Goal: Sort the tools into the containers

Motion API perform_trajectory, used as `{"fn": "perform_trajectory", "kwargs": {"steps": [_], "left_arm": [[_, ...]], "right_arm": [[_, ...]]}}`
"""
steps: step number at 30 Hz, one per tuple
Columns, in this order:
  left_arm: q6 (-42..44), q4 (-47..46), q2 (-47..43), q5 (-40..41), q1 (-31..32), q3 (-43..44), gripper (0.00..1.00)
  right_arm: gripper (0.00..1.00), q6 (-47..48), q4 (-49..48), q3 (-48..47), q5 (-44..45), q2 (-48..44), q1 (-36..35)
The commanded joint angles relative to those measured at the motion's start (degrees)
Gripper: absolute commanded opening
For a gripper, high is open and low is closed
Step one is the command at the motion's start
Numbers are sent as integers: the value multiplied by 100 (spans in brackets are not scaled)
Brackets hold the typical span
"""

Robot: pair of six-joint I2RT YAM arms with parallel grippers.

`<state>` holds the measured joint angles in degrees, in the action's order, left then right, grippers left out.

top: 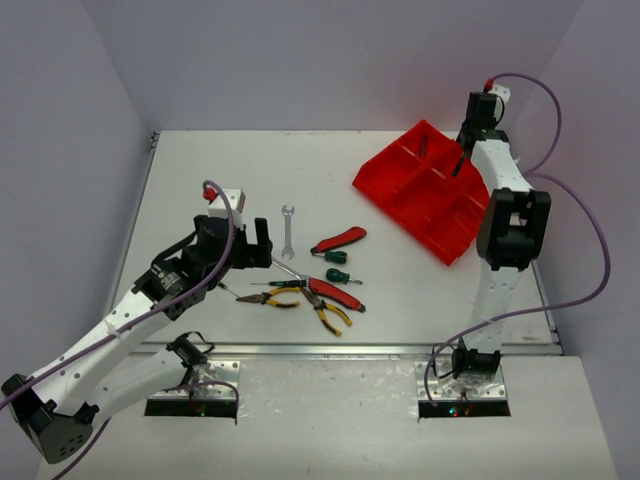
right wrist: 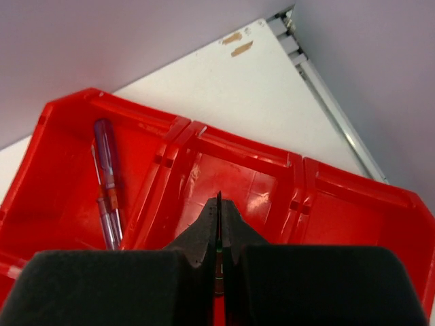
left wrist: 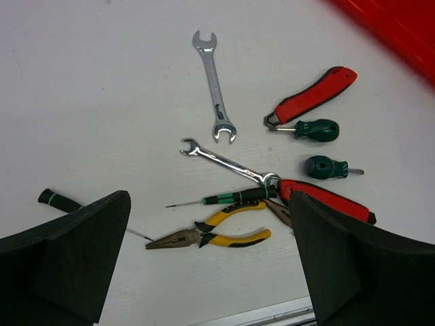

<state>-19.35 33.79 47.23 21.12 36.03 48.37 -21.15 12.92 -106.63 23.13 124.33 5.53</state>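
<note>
My right gripper (right wrist: 218,212) is shut on a slim dark screwdriver with a green band, its tip (right wrist: 218,197) poking out over the middle compartment of the red tray (right wrist: 239,147). A slim blue and red screwdriver (right wrist: 107,182) lies in the tray's left compartment. My left gripper (left wrist: 211,261) hangs open above the loose tools. Below it are yellow-handled pliers (left wrist: 204,236), a black and green screwdriver (left wrist: 234,197), two silver wrenches (left wrist: 214,85) (left wrist: 228,163), two red cutters (left wrist: 312,95) and two stubby green screwdrivers (left wrist: 316,129) (left wrist: 325,166).
A black-handled screwdriver (left wrist: 58,200) lies just left of my left fingers. In the top view the tray (top: 425,190) stands at the back right and the tool pile (top: 315,280) is near the front edge. A metal rail (top: 350,350) runs along the table's front.
</note>
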Motion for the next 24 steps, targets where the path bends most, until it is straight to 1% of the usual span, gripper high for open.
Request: {"fn": "perform_trajectory", "kwargs": {"steps": [1,2,3,4,5,6,7,8,9,11,12,15,16,19,21,22,24], "left_arm": [[81,-137,-17,86,-8,-153,100],[75,-142,30,73,-14,-146,100],[72,-150,64,63,-12,-144,100],[79,-160,96,22,-8,-147,100],[89,-169,133,-37,-8,-152,100],[92,-155,173,-42,-8,-150,100],[108,-161,251,-78,-8,-130,100],[115,-154,338,-136,-8,-87,100],[124,-153,348,-205,-8,-51,100],[150,-194,785,-611,-8,81,100],[174,-188,1026,-801,-8,180,100],[262,-160,1755,-1344,-7,529,100],[292,-148,2073,-1685,-1,776,100],[447,-166,3040,-2084,9,1272,100],[505,-25,3510,-2086,9,1735,99],[507,145,3907,-2086,11,1933,96],[305,385,4294,-2018,40,2366,92]], "right_arm": [[0,-33,-176,-214,-204,121,89],[4,-56,-176,-173,-248,139,89],[11,-80,-176,-142,-275,144,89],[29,-118,-146,-123,-283,144,92],[53,-161,-85,-118,-283,144,98],[66,-167,13,-159,-288,141,98],[75,-209,123,-186,-332,112,98],[81,-253,225,-214,-390,47,98],[82,-297,237,-218,-397,-7,98],[91,-409,594,-445,-582,-156,98],[93,-471,736,-513,-744,-258,98],[95,-771,1111,-558,-1318,-609,76],[96,-877,1223,-459,-1624,-821,52],[96,-927,1308,396,-2722,-1765,-191],[96,-778,1302,927,-3089,-2238,-362],[96,-691,1302,1410,-3212,-2662,-519],[96,-598,1188,2106,-3353,-3233,-797]]}}
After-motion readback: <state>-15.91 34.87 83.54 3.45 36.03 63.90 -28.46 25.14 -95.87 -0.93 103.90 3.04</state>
